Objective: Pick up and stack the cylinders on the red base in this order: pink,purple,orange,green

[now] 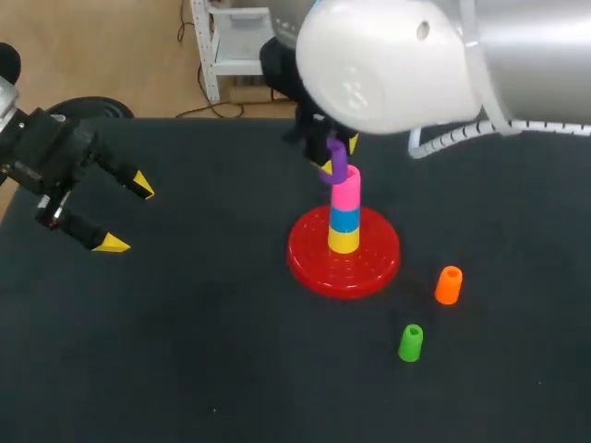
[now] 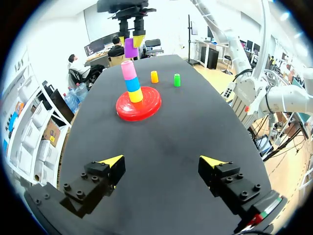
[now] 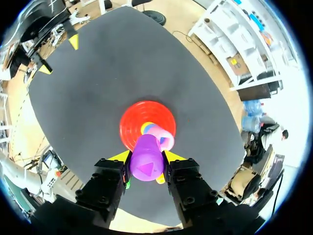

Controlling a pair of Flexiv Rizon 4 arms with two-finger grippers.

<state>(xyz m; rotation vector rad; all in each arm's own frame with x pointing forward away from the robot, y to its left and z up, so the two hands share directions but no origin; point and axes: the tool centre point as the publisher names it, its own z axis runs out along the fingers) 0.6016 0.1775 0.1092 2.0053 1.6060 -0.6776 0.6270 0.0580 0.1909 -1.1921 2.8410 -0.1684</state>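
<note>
A red base (image 1: 343, 253) (image 2: 138, 105) (image 3: 134, 122) carries a stack of yellow, blue and pink cylinders; the pink cylinder (image 1: 346, 192) (image 2: 129, 70) (image 3: 164, 135) is on top. My right gripper (image 3: 146, 157) (image 1: 334, 148) (image 2: 131, 38) is shut on the purple cylinder (image 3: 146, 165) (image 1: 337, 162) (image 2: 130, 48), which hangs just above the pink one, slightly off to one side. The orange cylinder (image 1: 448, 285) (image 2: 154, 77) and green cylinder (image 1: 411, 342) (image 2: 177, 80) stand on the table right of the base. My left gripper (image 1: 122, 215) (image 2: 161, 163) is open and empty at the far left.
The black table (image 1: 185, 351) has bare room in front of and left of the base. My right arm's big white joint (image 1: 388, 65) hangs over the back middle and hides part of the table there.
</note>
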